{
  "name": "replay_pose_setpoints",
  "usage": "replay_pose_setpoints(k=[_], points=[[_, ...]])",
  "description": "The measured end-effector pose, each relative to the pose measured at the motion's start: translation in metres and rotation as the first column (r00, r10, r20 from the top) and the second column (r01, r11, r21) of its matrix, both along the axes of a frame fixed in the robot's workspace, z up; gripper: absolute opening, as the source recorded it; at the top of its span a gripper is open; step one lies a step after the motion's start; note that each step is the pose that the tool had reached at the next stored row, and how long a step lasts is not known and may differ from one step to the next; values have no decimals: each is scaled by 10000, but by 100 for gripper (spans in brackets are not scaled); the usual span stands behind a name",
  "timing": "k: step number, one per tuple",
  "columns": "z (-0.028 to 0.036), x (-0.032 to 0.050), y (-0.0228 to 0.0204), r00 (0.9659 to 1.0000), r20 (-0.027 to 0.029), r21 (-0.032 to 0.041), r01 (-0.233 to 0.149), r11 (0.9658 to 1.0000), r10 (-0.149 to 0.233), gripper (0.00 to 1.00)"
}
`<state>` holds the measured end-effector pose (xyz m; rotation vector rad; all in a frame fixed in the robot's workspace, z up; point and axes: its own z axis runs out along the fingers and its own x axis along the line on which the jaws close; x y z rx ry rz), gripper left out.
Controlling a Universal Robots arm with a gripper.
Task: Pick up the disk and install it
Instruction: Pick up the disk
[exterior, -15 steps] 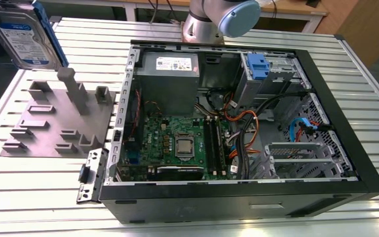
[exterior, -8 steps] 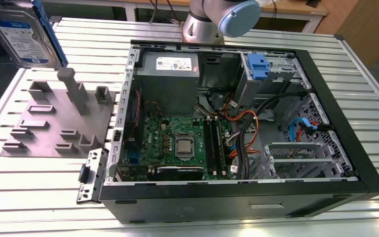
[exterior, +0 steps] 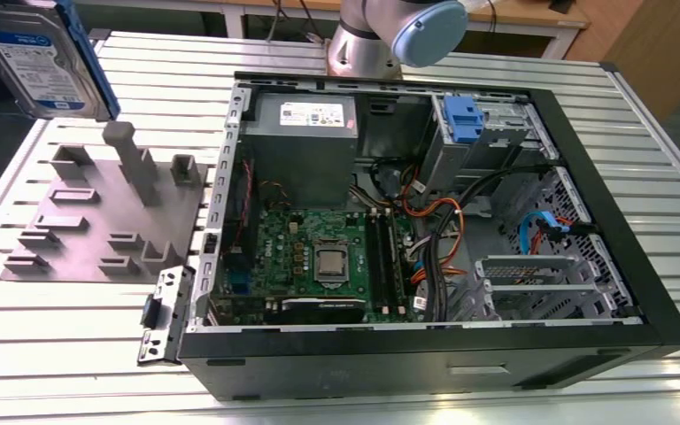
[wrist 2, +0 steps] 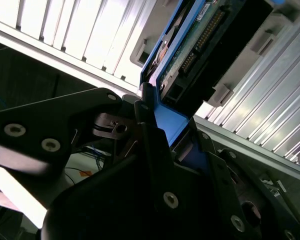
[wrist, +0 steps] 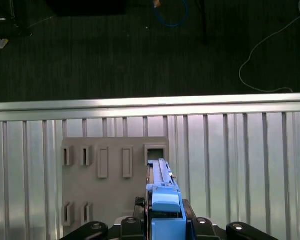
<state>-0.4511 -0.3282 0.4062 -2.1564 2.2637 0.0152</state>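
Note:
The disk (exterior: 45,66), silver with a white-and-blue label and blue rails, hangs in the air at the far corner on the exterior view's left, above the slatted table. In the first wrist view the disk (wrist: 162,192) appears edge-on with its blue rail toward the camera, over the grey fixture plate (wrist: 112,190). My gripper (wrist: 165,222) is shut on the disk's sides. The second wrist view shows the gripper (wrist 2: 160,125) clamping the blue rail, with the disk's (wrist 2: 200,40) circuit-board side visible beyond it.
An open black computer case (exterior: 659,301) lies on the table, with a motherboard, cables, a grey power supply box (exterior: 305,124) and a drive cage with a blue latch (exterior: 464,119). The grey fixture plate (exterior: 104,212) with posts lies beside it. The arm's base (exterior: 375,44) stands behind the case.

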Motion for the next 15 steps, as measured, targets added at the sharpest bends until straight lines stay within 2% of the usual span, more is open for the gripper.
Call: replay_pose_setpoints(k=[4,15], points=[[52,0,0,10000,-1,0,3,10000,-3,36],[282,0,0,10000,-20,0,8,10000,-8,36]])
